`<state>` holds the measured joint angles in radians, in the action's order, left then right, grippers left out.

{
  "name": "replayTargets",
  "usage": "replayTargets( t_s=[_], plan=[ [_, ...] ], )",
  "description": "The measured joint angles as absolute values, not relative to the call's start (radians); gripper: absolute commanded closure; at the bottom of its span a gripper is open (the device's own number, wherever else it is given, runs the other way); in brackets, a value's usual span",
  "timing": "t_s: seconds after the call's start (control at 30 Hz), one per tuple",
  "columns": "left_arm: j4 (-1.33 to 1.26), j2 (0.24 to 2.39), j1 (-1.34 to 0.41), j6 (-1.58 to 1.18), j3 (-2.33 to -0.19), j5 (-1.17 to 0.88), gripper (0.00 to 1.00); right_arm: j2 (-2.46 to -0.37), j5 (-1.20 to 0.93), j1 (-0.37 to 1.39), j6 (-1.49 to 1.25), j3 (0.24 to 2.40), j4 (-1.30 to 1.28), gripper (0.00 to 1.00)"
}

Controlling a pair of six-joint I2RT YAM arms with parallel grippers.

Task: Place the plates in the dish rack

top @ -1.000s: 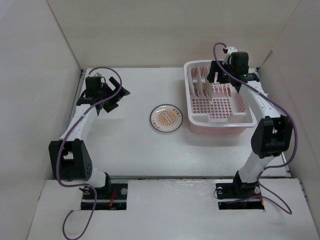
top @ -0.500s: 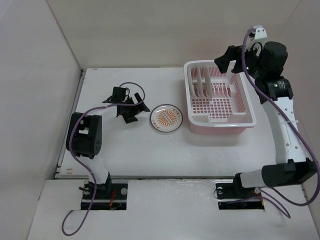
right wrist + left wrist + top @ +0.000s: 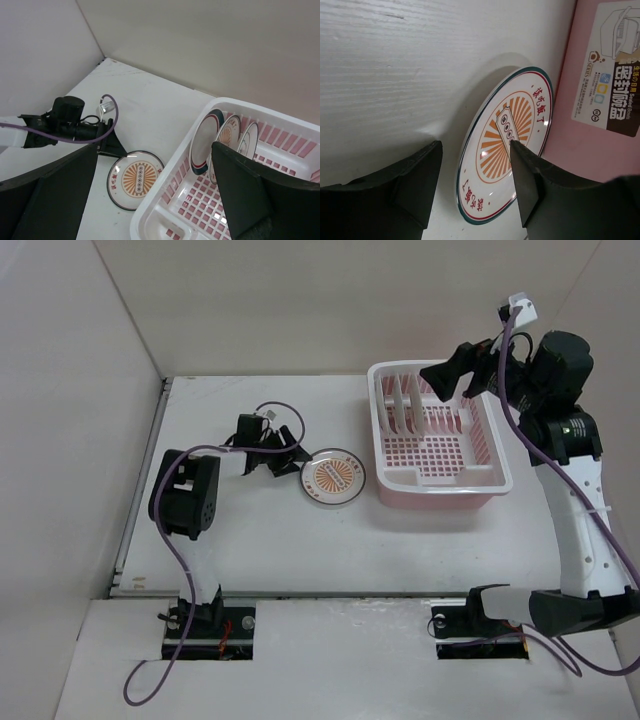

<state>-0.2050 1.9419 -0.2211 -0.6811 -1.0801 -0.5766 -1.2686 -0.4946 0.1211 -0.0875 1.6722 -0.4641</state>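
Observation:
One plate (image 3: 333, 478) with an orange sunburst centre lies flat on the white table just left of the pink dish rack (image 3: 445, 486). My left gripper (image 3: 288, 462) is open at the plate's left rim. In the left wrist view its jaws (image 3: 475, 160) straddle that rim of the plate (image 3: 502, 150), holding nothing. Three plates stand upright between the pegs at the rack's far left: a plain one (image 3: 205, 141), a sunburst one (image 3: 229, 134) and a motif one (image 3: 248, 142). My right gripper (image 3: 455, 370) is open and empty, raised above the rack's far side.
White enclosure walls stand close on the left, back and right. The rack's pink side wall with a printed label (image 3: 615, 65) is right beside the plate on the table. The rack's near half (image 3: 200, 210) holds no plates. Purple cables trail from both wrists.
My left arm has moved down from a short way left of the plate to the plate's left rim. My right gripper has lifted up out of the rack, leaving the plates standing.

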Motion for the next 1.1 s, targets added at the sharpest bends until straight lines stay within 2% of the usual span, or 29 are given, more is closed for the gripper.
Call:
replayTargets(
  t_s=[0.23, 0.33, 0.37, 0.6, 0.77, 0.8, 0.93, 1.1],
  plan=[
    [-0.275, 1.97, -0.223, -0.696, -1.077, -0.633, 0.47, -1.272, -0.506, 0.139, -0.088, 1.686, -0.482, 0.0],
    [-0.282, 1.98, -0.223, -0.696, -1.075, -0.634, 0.65, -1.277, -0.511, 0.139, -0.088, 1.7, -0.488, 0.0],
    [-0.283, 1.983, -0.223, -0.7, -1.074, -0.635, 0.67, -1.28, -0.513, 0.14, -0.088, 1.705, -0.488, 0.0],
    [-0.28, 1.993, -0.228, -0.701, -1.074, -0.622, 0.69, -1.292, -0.521, 0.153, -0.088, 1.721, -0.488, 0.0],
    [-0.27, 2.002, -0.229, -0.697, -1.076, -0.61, 0.97, -1.293, -0.524, 0.159, -0.088, 1.721, -0.488, 0.0],
    [-0.264, 2.003, -0.231, -0.692, -1.079, -0.61, 1.0, -1.293, -0.525, 0.159, -0.088, 1.721, -0.488, 0.0],
    [-0.244, 2.013, -0.242, -0.689, -1.103, -0.605, 1.0, -1.296, -0.523, 0.176, -0.073, 1.721, -0.489, 0.0],
    [-0.154, 2.003, -0.25, -0.688, -1.142, -0.552, 1.0, -1.325, -0.406, 0.346, 0.026, 1.721, -0.532, 0.0]
  ],
)
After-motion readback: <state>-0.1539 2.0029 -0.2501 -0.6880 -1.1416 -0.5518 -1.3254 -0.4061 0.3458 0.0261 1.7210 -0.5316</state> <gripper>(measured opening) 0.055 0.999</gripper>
